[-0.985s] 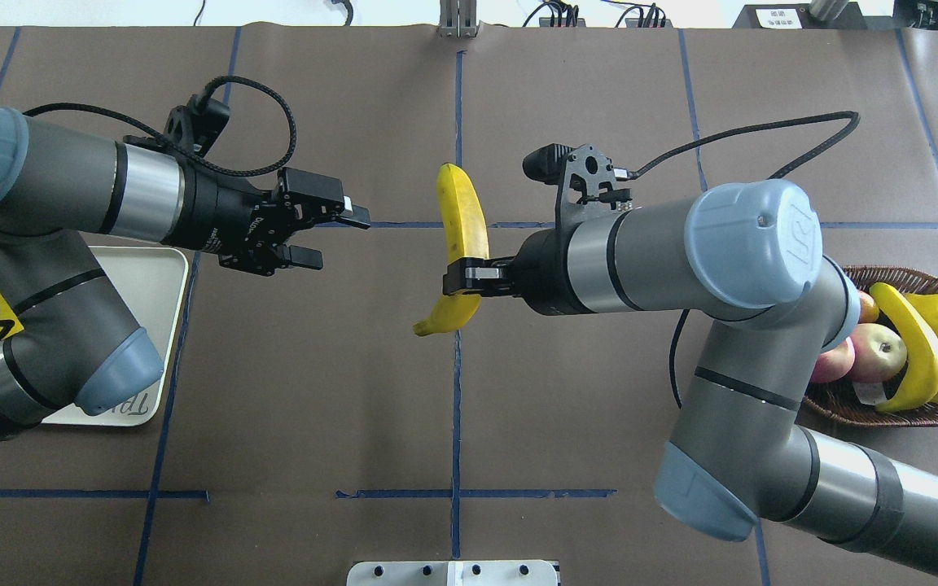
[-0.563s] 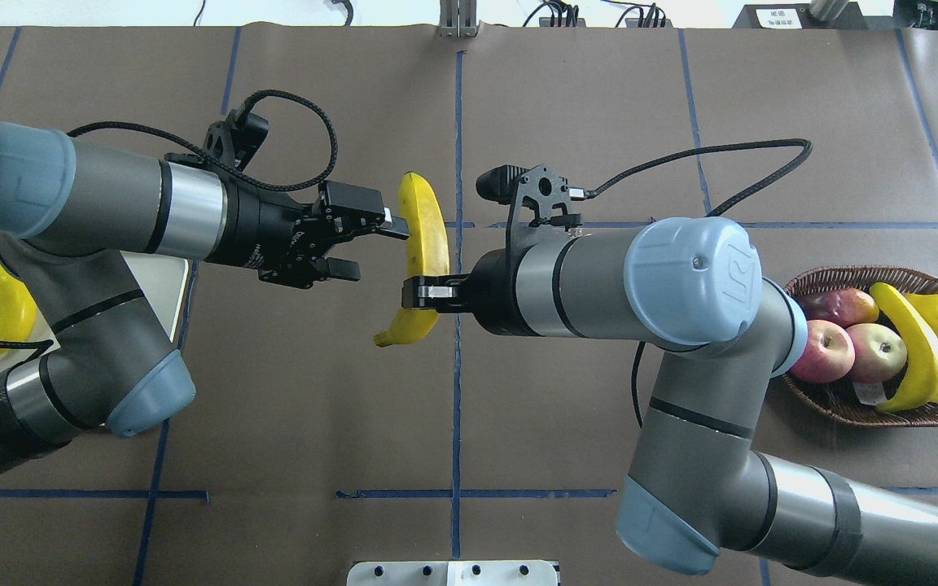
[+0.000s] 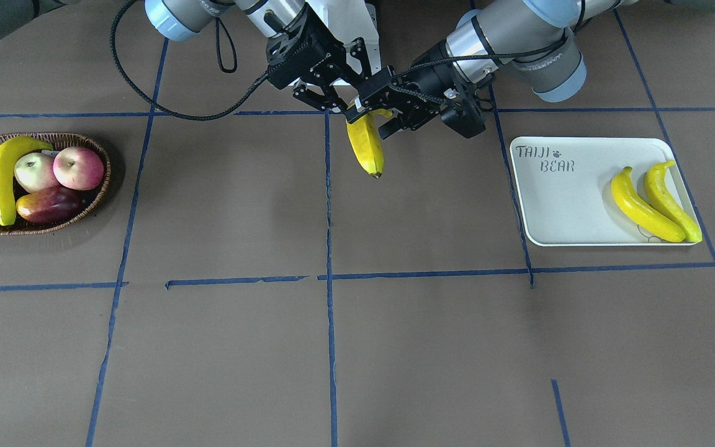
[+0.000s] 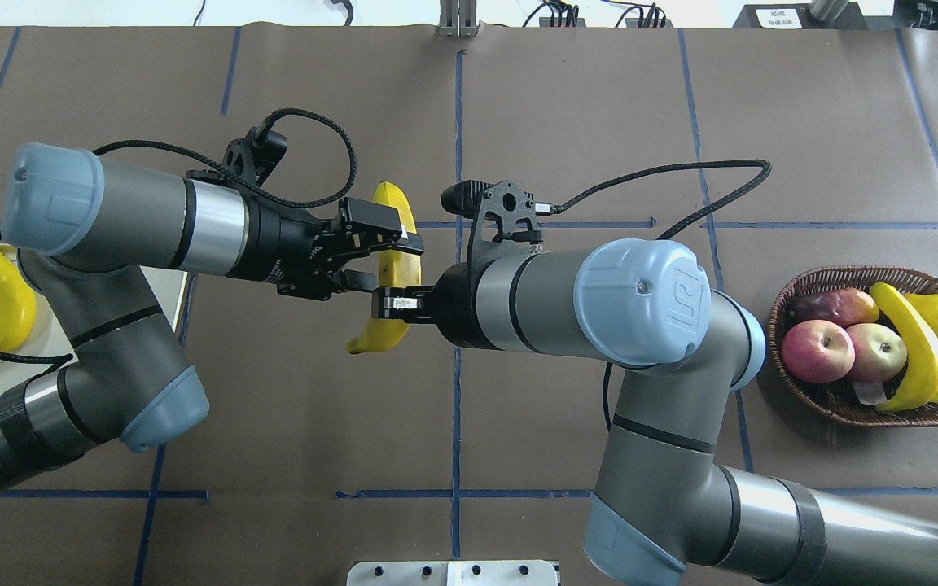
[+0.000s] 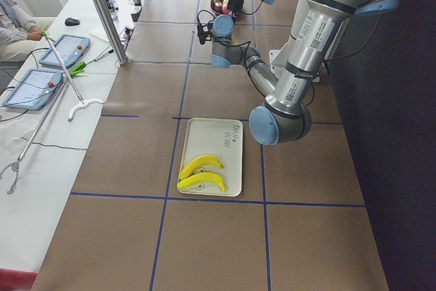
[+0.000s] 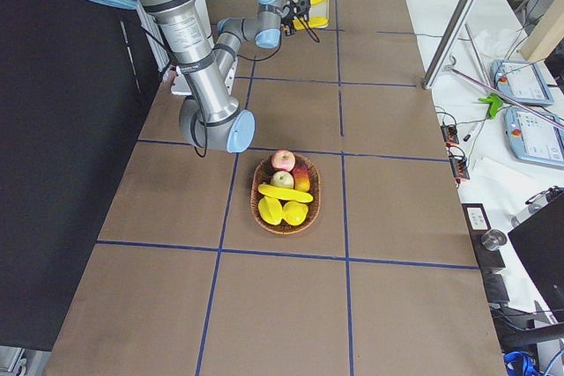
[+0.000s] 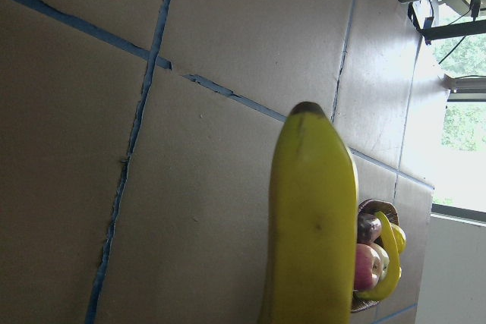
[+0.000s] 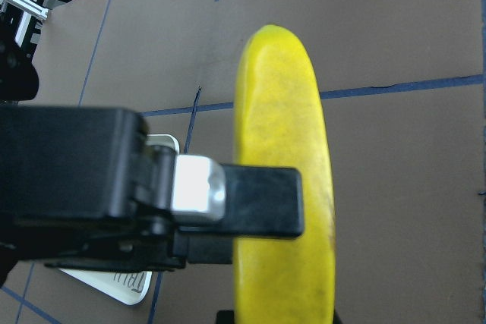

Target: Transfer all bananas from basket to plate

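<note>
At the counter's right edge the basket holds one banana, lying across other fruit. By the left edge the plate carries two bananas side by side at the end nearest that edge. Farther in, above the counter's middle, the third banana hangs clear of the surface, lengthwise from near to far. The right claw is clamped on its near part. Just beyond, the left claw straddles it with fingers spread. One finger lies across the banana's face, and I cannot tell whether it presses.
</note>
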Controlling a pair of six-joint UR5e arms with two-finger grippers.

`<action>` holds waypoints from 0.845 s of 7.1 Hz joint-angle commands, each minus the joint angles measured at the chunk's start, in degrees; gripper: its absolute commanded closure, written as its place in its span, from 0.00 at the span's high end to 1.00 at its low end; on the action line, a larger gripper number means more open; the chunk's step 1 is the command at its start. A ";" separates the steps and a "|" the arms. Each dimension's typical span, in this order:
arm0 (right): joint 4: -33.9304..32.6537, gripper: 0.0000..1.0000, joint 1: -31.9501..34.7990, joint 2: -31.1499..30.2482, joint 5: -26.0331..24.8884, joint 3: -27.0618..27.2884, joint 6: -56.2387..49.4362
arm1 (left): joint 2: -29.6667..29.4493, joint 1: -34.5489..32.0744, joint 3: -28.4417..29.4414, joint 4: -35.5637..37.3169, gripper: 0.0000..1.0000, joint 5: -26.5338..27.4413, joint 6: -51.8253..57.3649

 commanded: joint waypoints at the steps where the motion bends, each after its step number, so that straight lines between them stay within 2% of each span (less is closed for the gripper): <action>1: 0.01 0.01 -0.32 0.06 -0.03 -0.01 0.04 | -0.29 0.74 0.31 0.07 0.66 1.23 -0.06; 2: -0.08 0.01 -0.49 0.06 -0.11 -0.01 -0.04 | -0.29 0.74 0.22 -0.02 0.65 1.23 -0.06; 3: -0.08 0.03 -0.58 0.06 -0.11 -0.10 -0.04 | -0.29 0.74 0.22 -0.02 0.59 1.23 -0.06; 4: 0.01 0.06 -0.58 0.06 -0.03 -0.10 -0.13 | -0.29 0.65 0.22 -0.11 0.40 1.23 -0.06; 5: 0.01 0.28 -0.58 -0.03 -0.03 -0.10 -0.13 | -0.21 0.65 0.13 -0.20 0.20 1.41 -0.15; 6: 0.10 0.80 -0.58 -0.03 -0.03 -0.10 0.13 | -0.12 0.65 0.04 -0.20 0.05 2.98 -0.23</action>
